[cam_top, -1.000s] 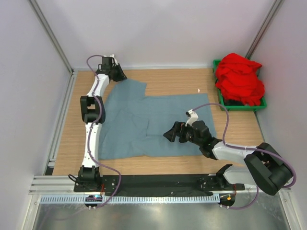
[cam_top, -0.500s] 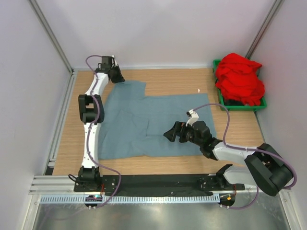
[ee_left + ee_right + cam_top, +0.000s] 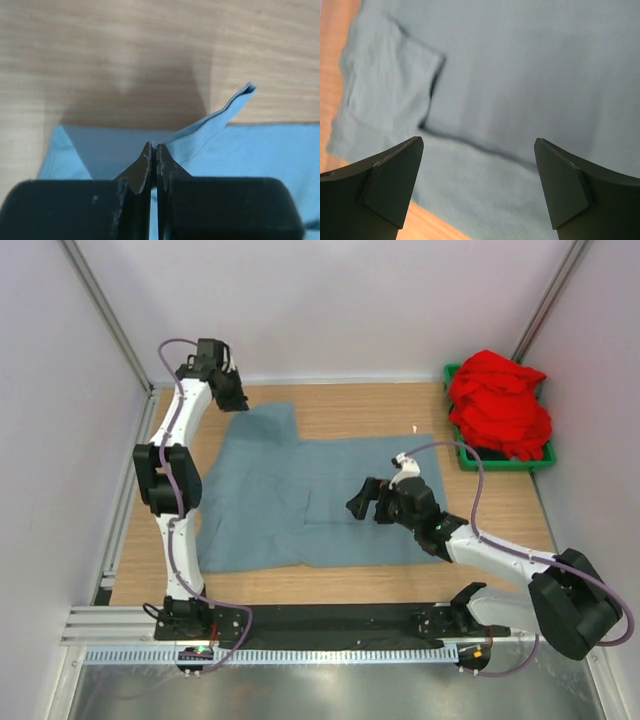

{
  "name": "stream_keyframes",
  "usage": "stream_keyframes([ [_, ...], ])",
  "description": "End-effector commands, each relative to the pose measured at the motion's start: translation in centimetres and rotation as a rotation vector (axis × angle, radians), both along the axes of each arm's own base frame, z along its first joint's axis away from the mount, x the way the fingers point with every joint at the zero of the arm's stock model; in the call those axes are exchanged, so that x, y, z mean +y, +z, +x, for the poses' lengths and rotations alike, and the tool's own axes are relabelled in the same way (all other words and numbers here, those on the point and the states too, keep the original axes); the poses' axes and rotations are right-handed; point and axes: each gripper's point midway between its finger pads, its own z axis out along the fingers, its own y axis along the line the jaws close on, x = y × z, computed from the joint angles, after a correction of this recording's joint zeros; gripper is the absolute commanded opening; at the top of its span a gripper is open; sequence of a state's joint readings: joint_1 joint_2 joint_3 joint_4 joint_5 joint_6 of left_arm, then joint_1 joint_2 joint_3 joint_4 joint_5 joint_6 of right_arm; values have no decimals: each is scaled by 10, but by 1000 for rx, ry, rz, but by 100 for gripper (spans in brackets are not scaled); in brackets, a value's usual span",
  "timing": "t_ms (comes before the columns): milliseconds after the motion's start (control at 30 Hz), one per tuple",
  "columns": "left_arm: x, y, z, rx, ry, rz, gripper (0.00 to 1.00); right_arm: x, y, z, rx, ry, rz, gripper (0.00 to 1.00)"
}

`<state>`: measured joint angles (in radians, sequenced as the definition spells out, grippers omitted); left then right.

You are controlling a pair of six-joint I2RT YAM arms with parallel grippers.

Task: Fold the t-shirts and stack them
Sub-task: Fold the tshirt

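the grey-blue t-shirt (image 3: pixel 290 505) lies spread on the wooden table (image 3: pixel 360 410), with its body flat and a folded-in panel near the middle. its far left corner points toward the left gripper (image 3: pixel 236 400), which is at the far left of the table at full arm reach. in the left wrist view the left gripper (image 3: pixel 153 151) has its fingers pressed together, pinching an edge of the grey-blue t-shirt (image 3: pixel 260 155); a hemmed fold of cloth rises to the right of the fingers above the bare wood.

the right gripper (image 3: pixel 358 508) hovers over the middle of the shirt. in the right wrist view the right gripper (image 3: pixel 479 142) is spread wide, holding nothing, with only blue cloth (image 3: pixel 520 75) between the fingers.

the red t-shirt (image 3: pixel 498 405) is bunched in a heap in the green bin (image 3: pixel 500 466) at the far right corner, well apart from both grippers.
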<state>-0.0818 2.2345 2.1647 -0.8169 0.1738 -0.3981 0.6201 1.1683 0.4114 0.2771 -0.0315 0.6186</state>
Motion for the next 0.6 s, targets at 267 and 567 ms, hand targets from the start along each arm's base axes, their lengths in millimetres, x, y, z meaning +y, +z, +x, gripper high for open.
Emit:
stream_keyframes([
  [267,-4,-5,-163,254,-61,122,0,-90,145,119,-20,-437,-389,100],
  [567,-15,-9,-207,221,-115,149,0,-142,53,210,310,-456,-450,93],
])
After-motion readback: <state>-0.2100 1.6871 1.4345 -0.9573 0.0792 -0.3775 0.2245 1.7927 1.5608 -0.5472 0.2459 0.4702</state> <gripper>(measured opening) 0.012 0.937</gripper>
